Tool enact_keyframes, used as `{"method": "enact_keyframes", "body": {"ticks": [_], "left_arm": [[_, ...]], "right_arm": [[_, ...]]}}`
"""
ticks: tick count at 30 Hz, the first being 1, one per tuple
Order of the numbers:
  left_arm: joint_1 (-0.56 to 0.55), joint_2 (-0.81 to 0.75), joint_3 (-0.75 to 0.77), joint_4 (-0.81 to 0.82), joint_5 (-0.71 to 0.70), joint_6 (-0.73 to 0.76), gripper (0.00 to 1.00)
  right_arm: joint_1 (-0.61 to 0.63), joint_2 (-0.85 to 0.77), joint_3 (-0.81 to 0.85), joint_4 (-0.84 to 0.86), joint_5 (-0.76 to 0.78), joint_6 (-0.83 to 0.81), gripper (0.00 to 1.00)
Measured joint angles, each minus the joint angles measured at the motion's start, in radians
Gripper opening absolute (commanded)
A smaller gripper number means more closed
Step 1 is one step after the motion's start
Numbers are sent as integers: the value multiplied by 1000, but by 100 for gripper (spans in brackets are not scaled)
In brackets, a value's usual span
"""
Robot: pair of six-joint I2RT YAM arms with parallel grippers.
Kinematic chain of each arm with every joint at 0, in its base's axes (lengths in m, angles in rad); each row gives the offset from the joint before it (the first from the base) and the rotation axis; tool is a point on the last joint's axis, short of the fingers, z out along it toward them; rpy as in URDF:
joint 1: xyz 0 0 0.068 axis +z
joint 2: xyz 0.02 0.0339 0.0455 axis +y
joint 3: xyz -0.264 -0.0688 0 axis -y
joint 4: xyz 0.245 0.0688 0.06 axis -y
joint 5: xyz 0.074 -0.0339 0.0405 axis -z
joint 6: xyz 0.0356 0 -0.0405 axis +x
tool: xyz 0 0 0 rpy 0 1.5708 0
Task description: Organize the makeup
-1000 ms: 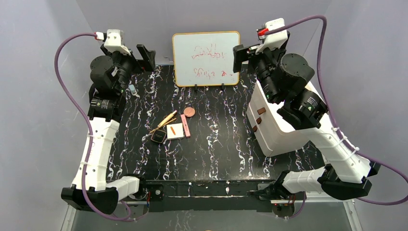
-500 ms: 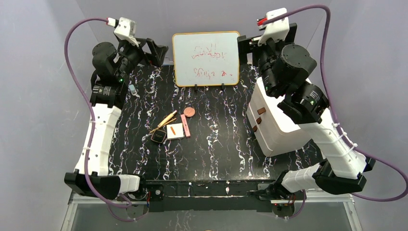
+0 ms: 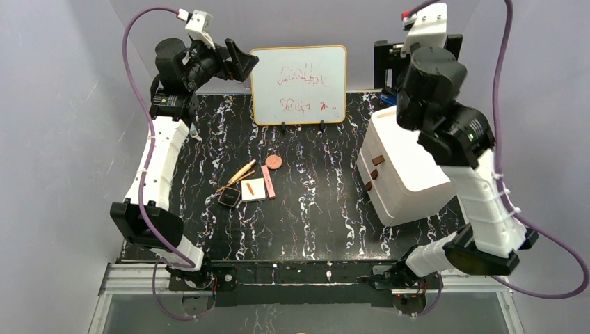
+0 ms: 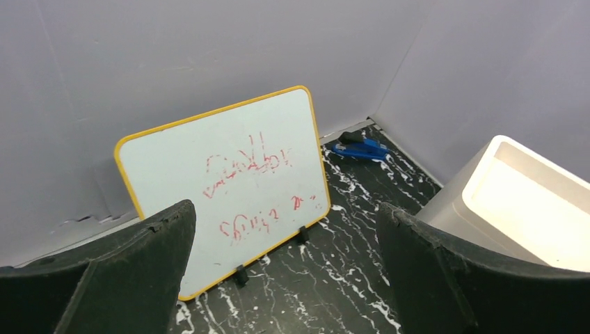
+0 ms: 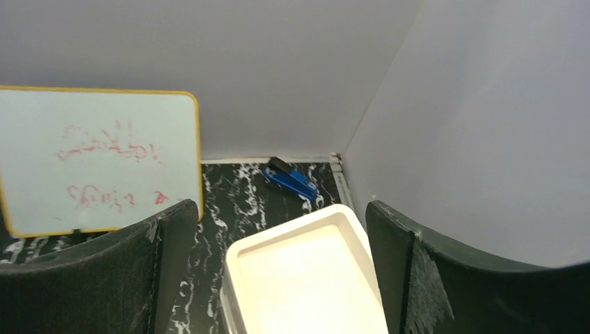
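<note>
— We are looking at a black marbled table boxed in by grey walls. Where do we find the makeup?
— Left of centre, in front of the whiteboard. We see the round compact farthest back. The pink bar is just nearer than it, lying along the right edge of the white palette.
— And the rest?
— The black compact sits at the palette's near left corner, and the pencils lie slantwise from it toward the round compact. We cannot tell which pieces touch.
— Where are the arms?
— Both are raised at the far end, well apart from the makeup. The left gripper is up by the whiteboard's left edge, its jaws wide apart. Its own camera shows the whiteboard between the fingers.
— And the other?
— The right gripper hangs high by the far end of the box, jaws wide too. Its camera looks down on the box's top and, past it, on a blue item near the back wall.
— How does the box stand?
— On the right side of the table, its brown handles facing the makeup.
</note>
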Motion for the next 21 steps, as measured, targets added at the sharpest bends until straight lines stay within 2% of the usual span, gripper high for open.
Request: {"method": "enact_keyframes", "body": {"ticks": [2,5,10,14,17,21], "left_arm": [[0,24,1,32,17,-34,98],[0,49,8,45,32,-61,98],[0,95,123,-17,35,-44,98],[0,106,196,-47,34,-23,99],[0,118,227,-54,34,-11,99],[0,135,231,-67,34,-10,98]], "right_arm": [[-89,36,9,-30,-62,36,99],[-291,124,8,-65,-233,108,99],[-624,271,3,-113,-511,226,99],[-850,280,-61,-119,-657,313,99],[-917,234,-162,-109,-710,351,99],[-923,137,-317,-92,-766,377,99]]}}
